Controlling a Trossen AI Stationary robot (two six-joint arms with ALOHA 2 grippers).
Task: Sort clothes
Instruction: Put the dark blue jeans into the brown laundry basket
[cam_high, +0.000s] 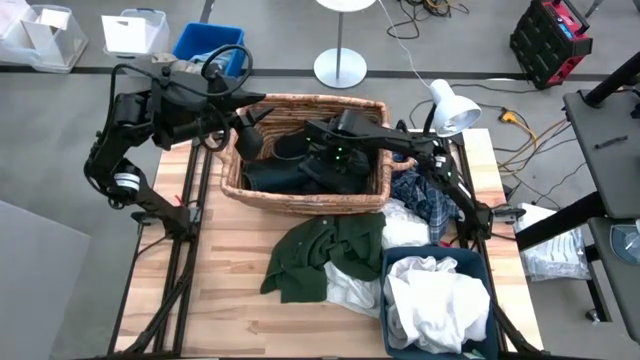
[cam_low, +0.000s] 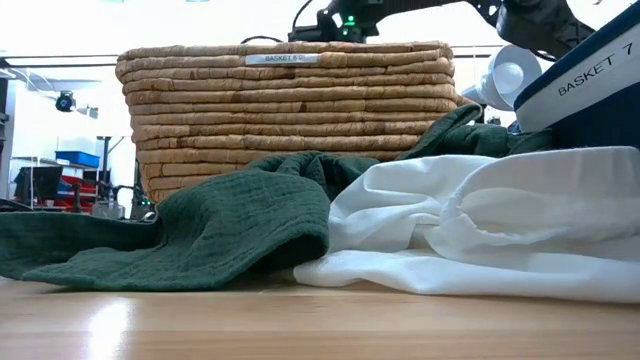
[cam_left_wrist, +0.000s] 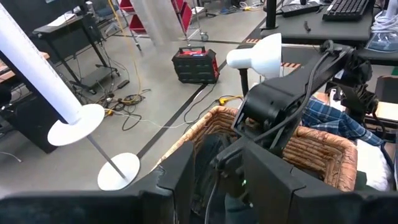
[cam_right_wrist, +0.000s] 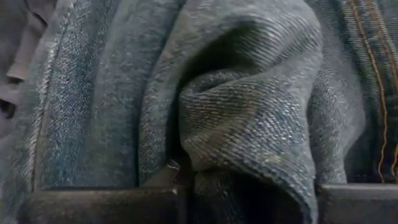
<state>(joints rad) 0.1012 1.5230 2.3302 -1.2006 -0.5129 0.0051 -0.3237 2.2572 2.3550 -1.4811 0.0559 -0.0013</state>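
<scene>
two grippers over wicker basket (cam_high: 372, 196), right gripper (cam_right_wrist: 186, 180) clenched on crumpled dark denim garment (cam_right_wrist: 236, 106), left gripper (cam_high: 243, 135) cannot tell

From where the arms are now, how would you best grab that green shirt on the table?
Pinch the raised, bunched fold at the middle of the green shirt, coming straight down from above. It lies crumpled on the table, partly over the white cloth, so flat edges offer little to grip.

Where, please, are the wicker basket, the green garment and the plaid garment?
wicker basket (cam_high: 305, 204): high view, front rim.
green garment (cam_high: 320, 255): high view, middle of the cloth.
plaid garment (cam_high: 425, 200): high view, its bunched middle.
</scene>
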